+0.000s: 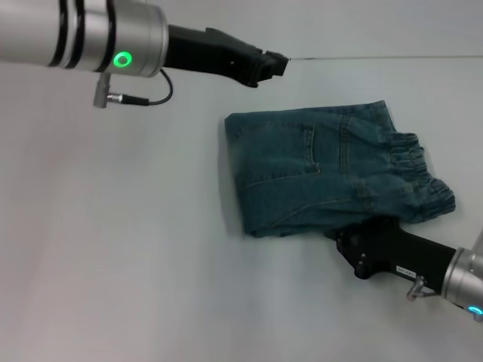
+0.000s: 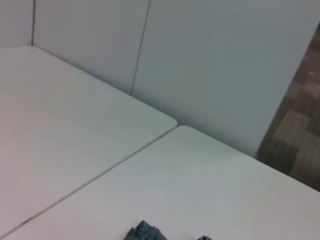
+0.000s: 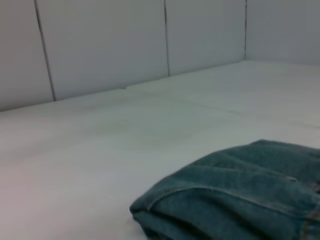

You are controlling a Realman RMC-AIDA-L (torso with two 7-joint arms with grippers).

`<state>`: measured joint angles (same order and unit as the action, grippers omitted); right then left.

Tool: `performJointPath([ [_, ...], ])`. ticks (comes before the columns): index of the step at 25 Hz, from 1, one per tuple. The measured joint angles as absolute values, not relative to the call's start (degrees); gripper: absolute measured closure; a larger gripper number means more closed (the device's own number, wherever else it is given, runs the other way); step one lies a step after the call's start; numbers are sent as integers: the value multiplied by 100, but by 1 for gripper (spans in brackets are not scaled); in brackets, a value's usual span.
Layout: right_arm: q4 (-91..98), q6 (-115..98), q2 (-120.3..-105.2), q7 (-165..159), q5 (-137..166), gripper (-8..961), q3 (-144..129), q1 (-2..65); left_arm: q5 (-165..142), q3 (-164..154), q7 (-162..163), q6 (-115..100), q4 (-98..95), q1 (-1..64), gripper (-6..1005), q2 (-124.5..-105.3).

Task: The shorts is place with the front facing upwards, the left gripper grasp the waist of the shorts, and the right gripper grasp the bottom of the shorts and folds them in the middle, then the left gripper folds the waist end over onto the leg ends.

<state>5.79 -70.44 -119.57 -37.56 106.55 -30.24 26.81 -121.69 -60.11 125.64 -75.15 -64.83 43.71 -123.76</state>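
Shorts: blue denim shorts (image 1: 324, 173) are lying folded on the white table (image 1: 113, 249).
Left gripper (image 1: 273, 65): being held above the table; finger state cannot be told.
Right gripper (image 1: 349, 240): being held touching the shorts' near edge; finger state cannot be told.

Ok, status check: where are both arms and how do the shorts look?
Left gripper raised beyond the shorts, off the cloth. Right gripper low at the shorts' near edge. Shorts folded into a compact bundle, elastic waist toward the robot's right. Nothing else on the table.
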Motion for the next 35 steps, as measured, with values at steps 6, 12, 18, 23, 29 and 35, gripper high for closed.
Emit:
performJointPath([
  [6,1055,-7344,-11944,-4614,11038,772,-3330,2462,-11937,-5961,12108,-7553,-6594,3801,954,-12374],
  [12,1867,-8339,-11940,-5398,11765,662,-3350,2155,-11618,-5655,11269,-7856,-6484,3251,951,-12397],
  [18,3220,-9344,-11943,-6078,11856,525,-3230,1533,-11065,-5311,10287,-8343,-6240,2569,830,-12392],
  [23,4247,-10183,-11943,-6477,11877,331,-2693,1192,-10803,-4775,9491,-8847,-5752,2262,675,-12390],
  [29,5221,-11074,-11944,-6807,11943,124,-2082,1018,-10832,-4001,8775,-9244,-5252,1994,447,-12348],
  [35,5673,-11327,-11943,-7013,12242,22,-1752,1000,-11204,-3675,8208,-9301,-5081,1748,175,-12338],
])
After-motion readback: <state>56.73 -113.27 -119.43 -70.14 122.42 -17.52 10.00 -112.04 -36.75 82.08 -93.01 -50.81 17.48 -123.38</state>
